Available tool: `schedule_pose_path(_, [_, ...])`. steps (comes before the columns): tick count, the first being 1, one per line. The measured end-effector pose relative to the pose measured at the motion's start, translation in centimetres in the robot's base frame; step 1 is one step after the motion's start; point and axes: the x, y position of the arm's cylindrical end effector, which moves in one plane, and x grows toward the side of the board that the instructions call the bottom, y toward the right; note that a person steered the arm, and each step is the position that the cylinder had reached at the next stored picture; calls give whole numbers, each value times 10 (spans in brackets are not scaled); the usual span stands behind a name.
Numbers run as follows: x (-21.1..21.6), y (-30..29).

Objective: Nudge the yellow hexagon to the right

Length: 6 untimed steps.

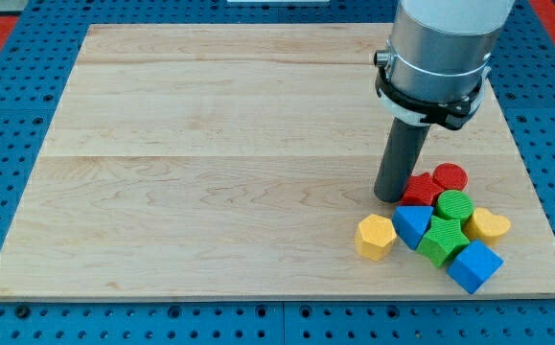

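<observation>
**newbie:** Eight blocks huddle together, so how do I shift only the yellow hexagon (376, 237)?

**oldhand:** No jaws here, just a rod. My tip (390, 197) sits above the hexagon, a bit to its right, touching the red block (419, 189). I'd swing round to the hexagon's left face and push gently, since the blue block (412, 225) sits just to its right.

**newbie:** How does it look?

**oldhand:** Chunky, flat-topped, leftmost of the cluster, near the wooden board's (210, 144) bottom edge.

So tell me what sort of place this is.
Probably a robotics lab bench: a pale wooden board lies on a blue perforated base, and my tip stands just above the cluster of small coloured blocks, near the yellow hexagon.
</observation>
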Motion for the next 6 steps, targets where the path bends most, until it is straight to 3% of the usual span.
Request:
schedule_pose_path(2, [-18,-43])
schedule_pose_path(4, [46,-62])
schedule_pose_path(6, [62,-44])
